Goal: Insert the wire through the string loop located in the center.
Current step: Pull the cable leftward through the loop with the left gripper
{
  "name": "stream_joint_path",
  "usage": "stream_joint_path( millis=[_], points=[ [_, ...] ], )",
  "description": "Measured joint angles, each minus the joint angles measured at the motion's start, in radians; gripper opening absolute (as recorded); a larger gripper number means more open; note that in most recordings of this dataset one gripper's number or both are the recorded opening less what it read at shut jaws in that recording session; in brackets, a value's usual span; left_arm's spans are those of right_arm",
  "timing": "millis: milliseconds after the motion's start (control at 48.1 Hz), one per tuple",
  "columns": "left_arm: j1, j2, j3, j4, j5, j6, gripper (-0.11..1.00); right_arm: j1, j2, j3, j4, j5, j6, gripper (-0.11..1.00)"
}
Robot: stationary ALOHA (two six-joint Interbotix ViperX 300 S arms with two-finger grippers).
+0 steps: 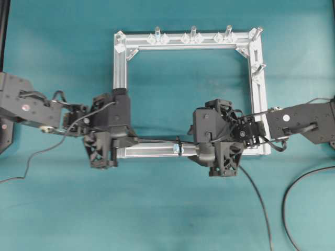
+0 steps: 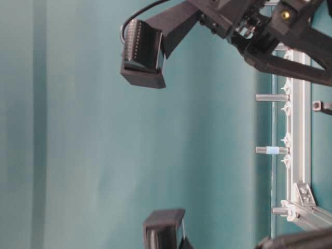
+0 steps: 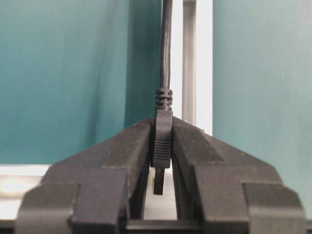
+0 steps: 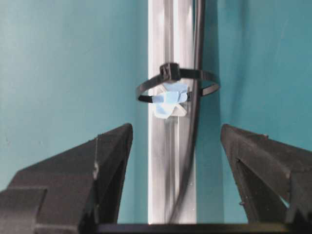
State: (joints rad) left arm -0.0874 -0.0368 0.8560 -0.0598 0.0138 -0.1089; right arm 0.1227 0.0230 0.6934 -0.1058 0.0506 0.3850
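No brand, label or writing can be read anywhere; on the teal tabletop (image 1: 172, 209) lies one square silver aluminium frame (image 1: 120, 78) carrying several short upright silver pegs (image 1: 193, 31) along its far bar and right side. The left hand (image 3: 163, 146) is clamped on the small ribbed plug of the long thin black wire (image 3: 166, 48), which runs along the frame's near bar and passes through the one thin black string loop (image 4: 176, 83) tied round that bar at a pale-blue fitting (image 4: 169, 100). The right hand (image 4: 175, 146) has its two black fingers (image 4: 109, 156) spread wide and grips nothing, with the loop and wire lying between and just ahead of them.
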Motion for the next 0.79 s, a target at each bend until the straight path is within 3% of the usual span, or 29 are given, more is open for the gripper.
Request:
stream_joint_path(
  millis=[790],
  points=[
    [0.0, -0.244, 0.178, -0.002, 0.101, -0.014, 0.14, 0.0, 0.002, 0.002, 0.002, 0.003, 0.0, 0.74]
  ],
)
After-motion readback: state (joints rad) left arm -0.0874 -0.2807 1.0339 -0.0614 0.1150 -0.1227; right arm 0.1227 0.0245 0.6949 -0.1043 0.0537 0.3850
